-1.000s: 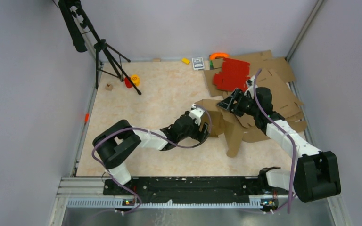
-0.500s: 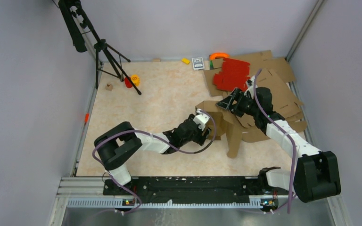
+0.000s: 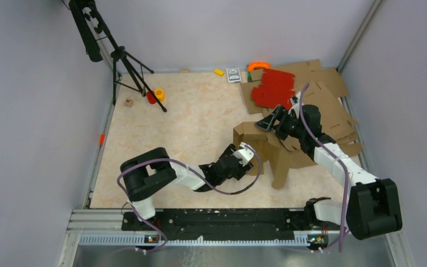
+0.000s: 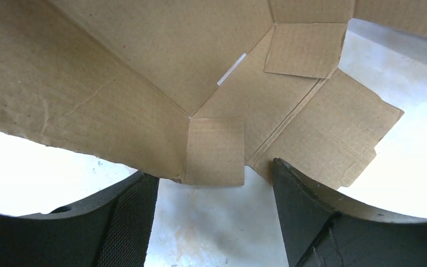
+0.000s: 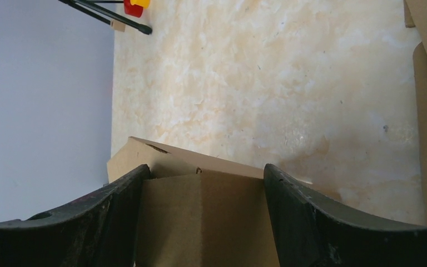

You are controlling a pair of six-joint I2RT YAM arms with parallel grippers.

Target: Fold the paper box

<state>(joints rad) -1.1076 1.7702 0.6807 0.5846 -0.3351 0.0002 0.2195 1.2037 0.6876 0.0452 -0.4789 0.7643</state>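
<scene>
The plain brown corrugated paper box (image 3: pixel 278 164) stands half-raised on the marbled surface (image 3: pixel 189 111), between both arms. Left jaws and right jaws stand apart, clamping nothing. Better to press along the creases while steadying the top panel.

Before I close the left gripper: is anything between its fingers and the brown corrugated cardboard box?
Nothing visible. The left gripper stands open, directly facing the plain brown corrugated cardboard box. The box's small square flap hangs just ahead of the gap, with only bare tabletop below.
</scene>
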